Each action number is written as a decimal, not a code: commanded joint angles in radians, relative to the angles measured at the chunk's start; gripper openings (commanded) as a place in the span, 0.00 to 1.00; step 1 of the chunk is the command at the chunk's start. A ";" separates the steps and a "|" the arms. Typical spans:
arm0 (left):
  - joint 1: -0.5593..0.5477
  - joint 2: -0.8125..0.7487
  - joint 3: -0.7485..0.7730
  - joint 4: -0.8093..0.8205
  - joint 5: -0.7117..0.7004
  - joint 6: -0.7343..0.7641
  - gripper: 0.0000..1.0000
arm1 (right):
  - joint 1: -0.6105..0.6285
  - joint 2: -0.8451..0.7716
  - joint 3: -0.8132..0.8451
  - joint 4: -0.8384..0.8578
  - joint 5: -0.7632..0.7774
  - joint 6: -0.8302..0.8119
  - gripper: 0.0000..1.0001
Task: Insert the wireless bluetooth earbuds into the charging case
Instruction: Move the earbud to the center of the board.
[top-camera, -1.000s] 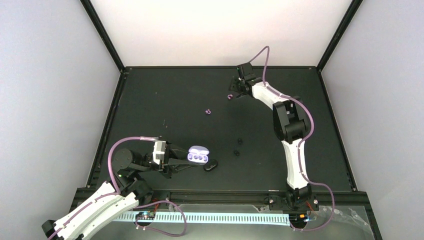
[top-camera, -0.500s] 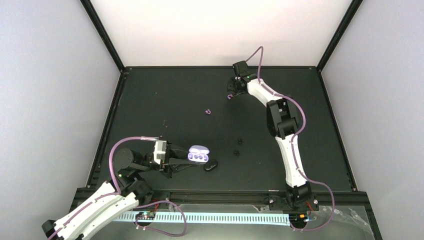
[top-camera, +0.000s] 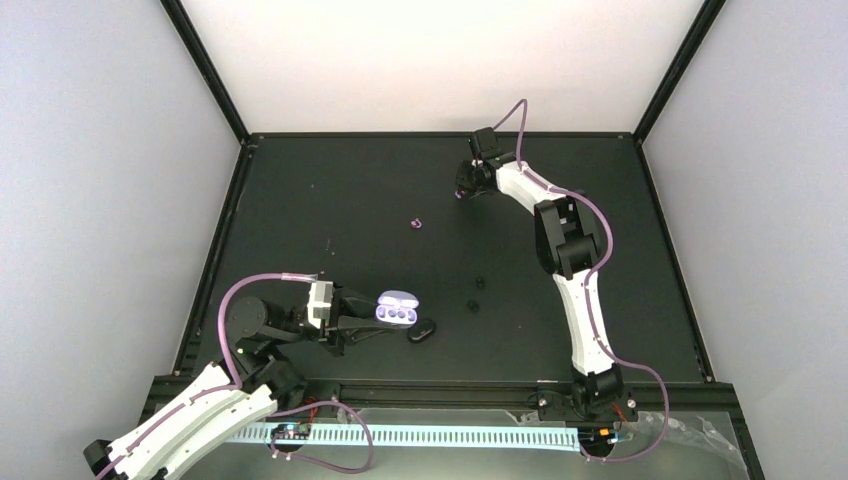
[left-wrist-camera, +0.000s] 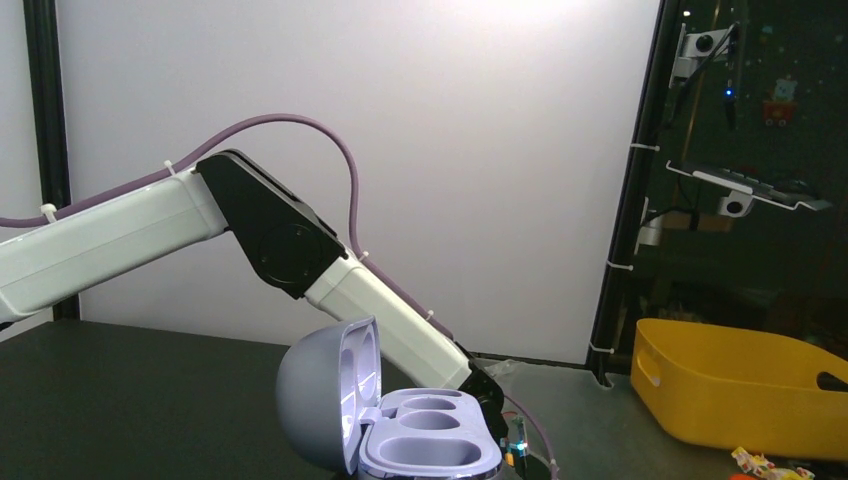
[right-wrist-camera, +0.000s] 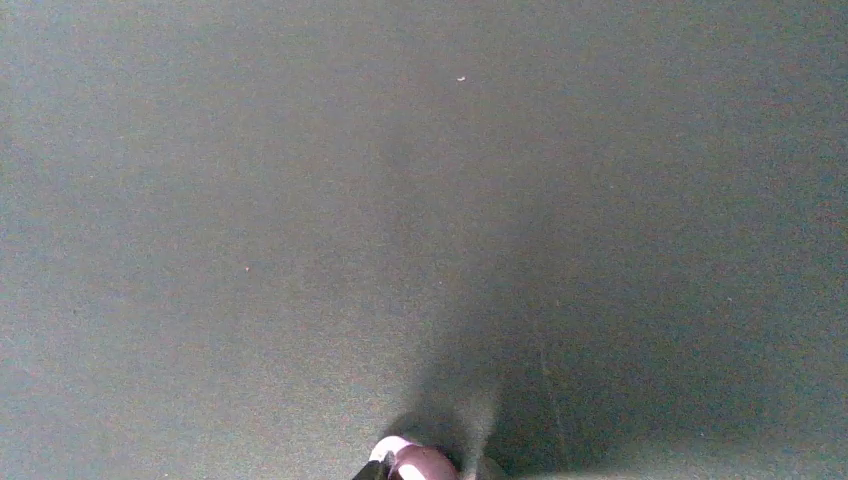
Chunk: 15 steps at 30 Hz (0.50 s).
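1. Lilac charging case (top-camera: 397, 308) sits at the near left with its lid swung up; the left wrist view shows both wells bare; the left claw (top-camera: 372, 322) is clamped tight on the case, though whether the case rests on the tabletop (top-camera: 330, 200) or hangs just above it, I cannot tell.
2. Just right of it lies a black oval case (top-camera: 422, 330), closed; a little farther and to the right lie two small black buds (top-camera: 479, 283), near each other and free of either claw.
3. Farther on, about mid-tabletop, a loose pinkish bud (top-camera: 416, 223) lies alone, well apart from the lilac case.
4. At the far side the right claw (top-camera: 464, 189) is down over the far pinkish bud (top-camera: 459, 194); the right wrist view catches only that bud's glossy top at its lower edge, with a sliver of dark fingertip beside it; how wide the jaws stand, and whether they have the bud pinched, I cannot tell.
5. Step in hand, as I judge it: picking up the far bud; with no bud seated, the task looks to be at its start.
6. Next move likely calls for a sure pinch on a tiny, slick, curled thing; then a lift and a long carry from far to near left; then turning the bud to suit a well and lowering it straight in while the left claw steadies the case.
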 joint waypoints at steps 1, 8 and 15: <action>-0.007 0.003 0.006 0.008 -0.007 0.010 0.02 | 0.004 -0.033 -0.051 -0.015 -0.007 -0.014 0.22; -0.007 0.001 0.007 0.008 -0.002 0.009 0.02 | 0.008 -0.066 -0.113 0.013 -0.004 -0.023 0.17; -0.007 0.001 0.007 0.007 -0.001 0.009 0.01 | 0.013 -0.068 -0.108 0.006 -0.003 -0.038 0.07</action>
